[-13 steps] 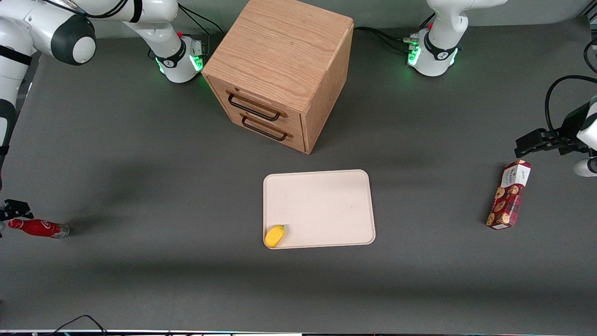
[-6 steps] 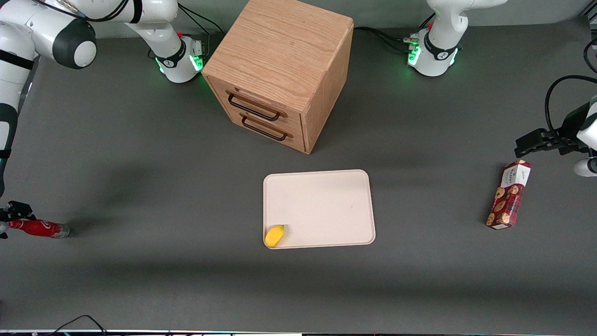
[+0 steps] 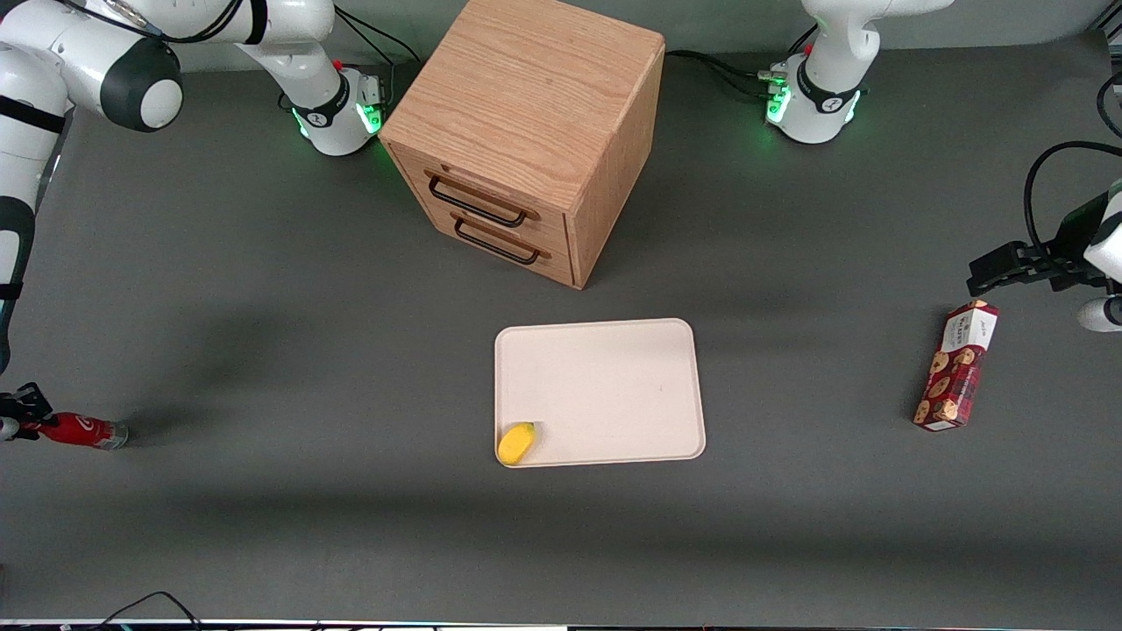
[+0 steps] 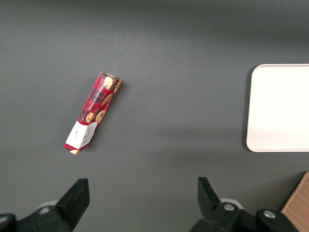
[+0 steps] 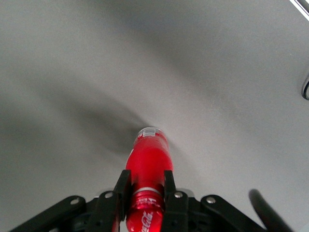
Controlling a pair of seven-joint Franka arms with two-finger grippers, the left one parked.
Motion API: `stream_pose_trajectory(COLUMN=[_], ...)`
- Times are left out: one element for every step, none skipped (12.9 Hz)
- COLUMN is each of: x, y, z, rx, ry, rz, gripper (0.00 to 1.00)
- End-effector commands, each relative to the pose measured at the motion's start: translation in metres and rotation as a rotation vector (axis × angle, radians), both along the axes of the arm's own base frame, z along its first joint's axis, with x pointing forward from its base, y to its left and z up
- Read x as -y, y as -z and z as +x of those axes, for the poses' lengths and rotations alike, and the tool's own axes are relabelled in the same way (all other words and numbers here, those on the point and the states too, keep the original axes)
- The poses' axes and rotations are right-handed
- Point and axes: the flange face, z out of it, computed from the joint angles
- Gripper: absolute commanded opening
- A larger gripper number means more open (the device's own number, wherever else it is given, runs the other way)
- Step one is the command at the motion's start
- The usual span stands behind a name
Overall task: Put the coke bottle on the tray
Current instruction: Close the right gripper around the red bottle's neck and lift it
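The coke bottle (image 3: 79, 430), small and red with a clear base, stands upright on the grey table toward the working arm's end. My gripper (image 3: 26, 419) is low over its cap end. In the right wrist view the gripper (image 5: 145, 176) is shut on the coke bottle (image 5: 147, 159), one black finger pressed against each side of its upper body near the neck, the base pointing away. The pale beige tray (image 3: 605, 386) lies flat in the middle of the table, well apart from the bottle, and also shows in the left wrist view as the tray (image 4: 282, 106).
A small yellow object (image 3: 516, 442) sits in the tray's corner nearest the front camera. A wooden drawer cabinet (image 3: 526, 131) stands farther from the camera than the tray. A red cookie box (image 3: 957, 366) (image 4: 93, 112) lies toward the parked arm's end.
My gripper has come down over the bottle's cap end, which now hides between the fingers. The bottle has stayed standing in nearly the same spot.
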Motion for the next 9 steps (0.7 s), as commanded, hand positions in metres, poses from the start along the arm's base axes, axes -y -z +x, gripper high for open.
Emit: stream_pose_trajectory(x=[-0.003, -0.006, -0.011, -0.024, -0.039, -0.050, -0.066, -0.078, -0.100], y=[-0.003, -0.011, -0.019, -0.034, -0.052, -0.068, -0.096, -0.125, -0.149], z=[0.007, 0.007, 0.006, 0.007, 0.007, 0.005, 0.001, -0.005, -0.008], rx=[0.015, 0.020, 0.011, -0.008, -0.019, -0.038, -0.062, -0.072, -0.081], ry=[-0.019, 0.004, 0.036, 0.068, 0.098, 0.129, 0.172, 0.222, 0.251], rz=[0.014, 0.017, 0.034, 0.049, 0.059, 0.068, 0.048, 0.031, 0.036], gripper=[0.00, 0.00, 0.00, 0.00, 0.00, 0.00, 0.00, 0.00, 0.00])
